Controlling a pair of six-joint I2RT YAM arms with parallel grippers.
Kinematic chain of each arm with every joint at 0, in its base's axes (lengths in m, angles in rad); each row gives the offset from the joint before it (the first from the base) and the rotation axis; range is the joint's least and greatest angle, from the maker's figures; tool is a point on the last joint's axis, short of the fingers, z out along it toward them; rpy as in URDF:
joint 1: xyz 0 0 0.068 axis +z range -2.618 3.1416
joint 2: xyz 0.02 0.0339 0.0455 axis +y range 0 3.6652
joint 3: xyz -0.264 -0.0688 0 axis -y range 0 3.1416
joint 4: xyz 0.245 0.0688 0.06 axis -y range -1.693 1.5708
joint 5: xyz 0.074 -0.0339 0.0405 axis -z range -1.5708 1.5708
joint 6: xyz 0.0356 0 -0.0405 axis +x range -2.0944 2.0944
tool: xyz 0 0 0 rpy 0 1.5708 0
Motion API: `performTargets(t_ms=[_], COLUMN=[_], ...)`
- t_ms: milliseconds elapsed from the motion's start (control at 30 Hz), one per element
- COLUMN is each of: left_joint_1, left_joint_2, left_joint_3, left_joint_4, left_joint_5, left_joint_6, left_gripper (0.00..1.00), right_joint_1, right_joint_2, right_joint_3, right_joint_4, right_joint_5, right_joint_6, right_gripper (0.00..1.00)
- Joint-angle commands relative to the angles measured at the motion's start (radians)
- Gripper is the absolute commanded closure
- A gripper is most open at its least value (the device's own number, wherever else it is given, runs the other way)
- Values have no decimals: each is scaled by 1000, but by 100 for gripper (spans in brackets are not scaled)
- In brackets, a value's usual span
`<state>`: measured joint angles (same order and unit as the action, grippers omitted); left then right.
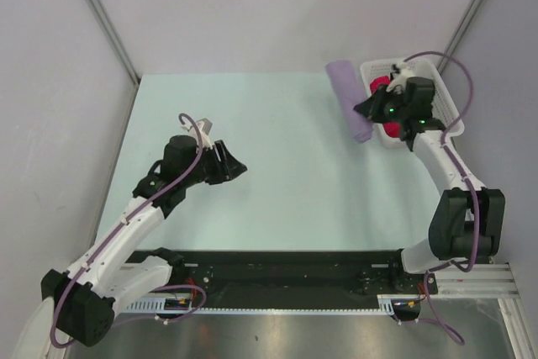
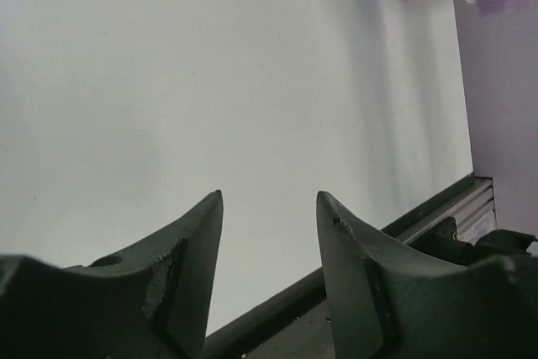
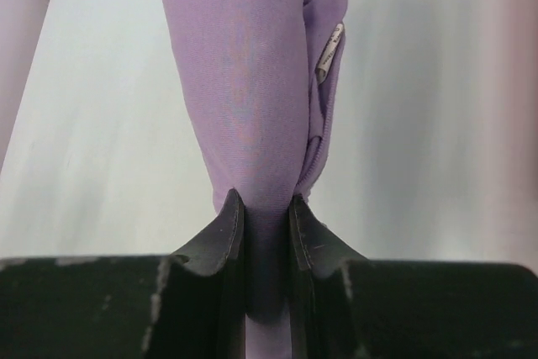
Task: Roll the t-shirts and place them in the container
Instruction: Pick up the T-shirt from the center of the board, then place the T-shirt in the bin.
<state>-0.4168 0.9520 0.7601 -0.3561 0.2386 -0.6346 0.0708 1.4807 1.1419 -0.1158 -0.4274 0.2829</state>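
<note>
**Pinching the lilac t-shirt (image 3: pixel 244 81) roll beside the basket (image 1: pixel 420 60)**

Grips one end of the roll tight in the right gripper (image 3: pixel 261 201), probably to stop the cloth unwinding. Holds it just left of the white basket at the far right of the table (image 1: pixel 277 182), not yet inside. Already inside: crimson-pink cloth (image 1: pixel 380 83), seemingly rolled. Hangs the left gripper (image 2: pixel 269 197) open and empty, well apart — out of the way.

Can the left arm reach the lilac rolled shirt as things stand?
Probably not: nothing stands in the way, but the lilac rolled shirt is far across the table by the basket, and the right claw is shut on it.
</note>
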Motion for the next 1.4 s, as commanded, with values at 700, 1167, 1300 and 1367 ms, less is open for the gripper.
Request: performTargets(t_ms=[700, 1167, 1300, 1367], left_joint_1=[-5, -5, -4, -4], left_joint_2=[1, 8, 10, 13], left_joint_3=[-90, -104, -110, -111], left_joint_4=[101, 115, 126, 129], left_joint_5=[131, 145, 149, 156], left_joint_6=[81, 73, 69, 69], left_gripper=[47, 47, 47, 47], right_joint_1=[-522, -528, -522, -519], right_joint_2=[504, 599, 598, 595], right_joint_3=[480, 506, 515, 524], right_joint_4=[-87, -180, -197, -208], right_joint_5=[-366, -294, -251, -220], right_joint_6=[-136, -194, -197, -195], right_gripper=[100, 98, 72, 61])
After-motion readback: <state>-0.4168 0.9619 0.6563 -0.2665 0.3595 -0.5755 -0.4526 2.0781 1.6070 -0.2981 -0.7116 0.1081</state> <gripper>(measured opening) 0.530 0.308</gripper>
